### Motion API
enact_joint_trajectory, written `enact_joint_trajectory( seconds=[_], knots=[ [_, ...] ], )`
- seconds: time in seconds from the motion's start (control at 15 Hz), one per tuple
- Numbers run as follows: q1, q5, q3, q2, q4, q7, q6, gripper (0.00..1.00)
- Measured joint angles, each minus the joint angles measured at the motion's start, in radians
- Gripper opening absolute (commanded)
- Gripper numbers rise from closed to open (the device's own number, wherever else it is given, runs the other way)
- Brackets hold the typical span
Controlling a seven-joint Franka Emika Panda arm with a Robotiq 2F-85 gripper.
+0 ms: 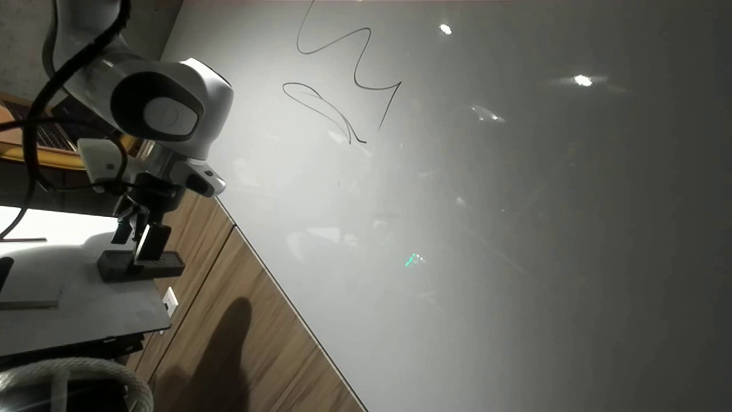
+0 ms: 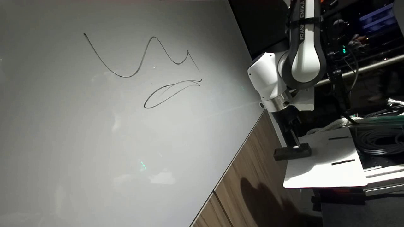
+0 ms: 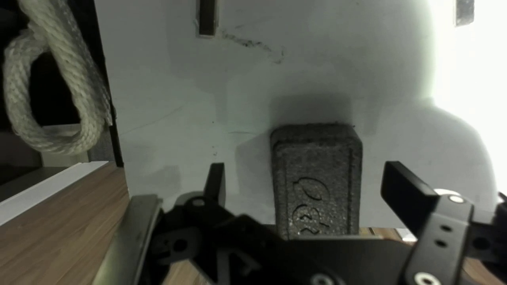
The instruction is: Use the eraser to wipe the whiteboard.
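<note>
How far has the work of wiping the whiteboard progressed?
Apparently done: placing the open pincer, which straddles the eraser in the wrist view.
In hand: the grasp, probably; gaps show on both sides, so nothing is gripped.
Left: closing, lifting and wiping; dark scribbles mark the whiteboard in both exterior views.

On the white desk [image 2: 318, 176] before me lies the dark eraser [image 3: 317, 186], flat across one edge, clear of both corners there, its end jutting past. Narrow slots [image 2: 343, 162] cut the top farther in from that edge, and I see dark smudges [image 3: 247, 42] near one; bright light whitens the surface along an adjoining edge.
</note>
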Motion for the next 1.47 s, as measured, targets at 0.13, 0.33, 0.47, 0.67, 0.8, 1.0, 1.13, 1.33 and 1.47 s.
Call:
enact_joint_trajectory(
  seconds=[0.13, 0.33, 0.47, 0.67, 0.8, 1.0, 1.13, 1.33, 1.47],
  knots=[
    [0.006, 0.000, 0.000, 0.000, 0.008, 0.003, 0.000, 1.00],
    [0.020, 0.000, 0.000, 0.004, 0.023, 0.012, 0.000, 1.00],
    [0.024, 0.000, 0.000, 0.011, 0.032, 0.017, 0.000, 1.00],
    [0.026, 0.000, 0.000, 0.032, 0.049, 0.019, 0.000, 1.00],
    [0.026, 0.000, -0.001, 0.049, 0.059, 0.020, 0.000, 1.00],
    [0.027, 0.000, -0.006, 0.071, 0.070, 0.020, 0.000, 1.00],
    [0.029, 0.000, -0.010, 0.081, 0.077, 0.020, 0.000, 0.78],
    [0.037, 0.000, -0.017, 0.085, 0.078, 0.020, 0.000, 0.58],
    [0.043, 0.000, -0.020, 0.085, 0.078, 0.020, 0.000, 0.42]
  ],
)
